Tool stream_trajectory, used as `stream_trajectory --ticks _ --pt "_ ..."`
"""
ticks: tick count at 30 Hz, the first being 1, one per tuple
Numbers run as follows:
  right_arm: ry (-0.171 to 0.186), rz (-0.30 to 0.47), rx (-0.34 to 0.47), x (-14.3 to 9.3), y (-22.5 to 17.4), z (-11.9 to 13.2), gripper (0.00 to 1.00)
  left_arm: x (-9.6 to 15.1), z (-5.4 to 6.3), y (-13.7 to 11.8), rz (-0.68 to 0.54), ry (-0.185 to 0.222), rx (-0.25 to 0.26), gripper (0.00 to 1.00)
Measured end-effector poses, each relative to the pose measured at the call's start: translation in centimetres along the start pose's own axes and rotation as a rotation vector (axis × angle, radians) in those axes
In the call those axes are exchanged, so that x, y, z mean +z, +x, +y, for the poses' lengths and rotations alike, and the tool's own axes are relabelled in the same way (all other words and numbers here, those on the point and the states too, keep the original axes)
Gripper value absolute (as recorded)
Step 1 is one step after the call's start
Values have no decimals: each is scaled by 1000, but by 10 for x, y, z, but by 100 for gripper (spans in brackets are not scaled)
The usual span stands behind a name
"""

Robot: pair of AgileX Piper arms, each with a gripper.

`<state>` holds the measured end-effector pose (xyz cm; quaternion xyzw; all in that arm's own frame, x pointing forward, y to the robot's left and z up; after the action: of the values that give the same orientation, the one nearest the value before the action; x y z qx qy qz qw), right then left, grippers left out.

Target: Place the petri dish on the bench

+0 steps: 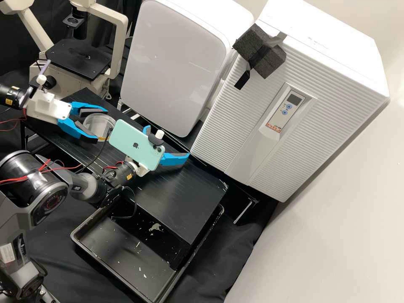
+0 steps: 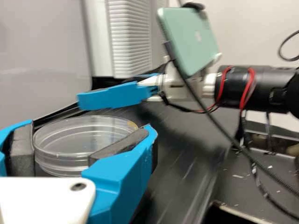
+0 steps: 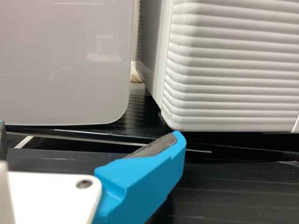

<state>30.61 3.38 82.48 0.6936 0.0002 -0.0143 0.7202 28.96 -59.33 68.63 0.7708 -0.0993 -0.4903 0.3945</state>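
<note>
At the left of the high view, my left gripper (image 1: 97, 120) has its blue fingers closed around the sides of the clear round petri dish (image 1: 99, 123). The left wrist view shows the dish (image 2: 86, 140) lying level between the dark pads of this gripper (image 2: 85, 147). Whether the dish touches the black bench (image 1: 179, 198) below is hard to tell. Farther right, my right gripper (image 1: 169, 143) stands open over the bench, partly behind a phone on its wrist. Nothing is between the fingers of the right gripper (image 3: 89, 142) in its own wrist view.
A white rounded unit (image 1: 176, 63) and a ribbed white cabinet (image 1: 252, 109) stand along the bench's back. A microscope (image 1: 80, 59) is at the far left. In front sits a black tray (image 1: 126, 256) with pale scraps; a cable (image 2: 210, 116) hangs near the right arm.
</note>
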Motion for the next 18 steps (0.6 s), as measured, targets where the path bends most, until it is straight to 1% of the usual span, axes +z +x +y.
stream_trajectory --ticks 2,7,10,13,18 --pt "0 0 0 0 0 0 100 4 0 7 -14 15 -13 0" --pt "0 0 0 0 0 0 100 9 -2 25 -32 30 -40 0" --pt "0 0 0 0 0 0 100 9 -5 36 -31 21 -64 0" --pt "0 0 0 0 0 0 100 10 -2 42 -35 24 -62 0" --pt "0 0 0 0 0 0 100 8 -3 52 -35 29 -65 0"
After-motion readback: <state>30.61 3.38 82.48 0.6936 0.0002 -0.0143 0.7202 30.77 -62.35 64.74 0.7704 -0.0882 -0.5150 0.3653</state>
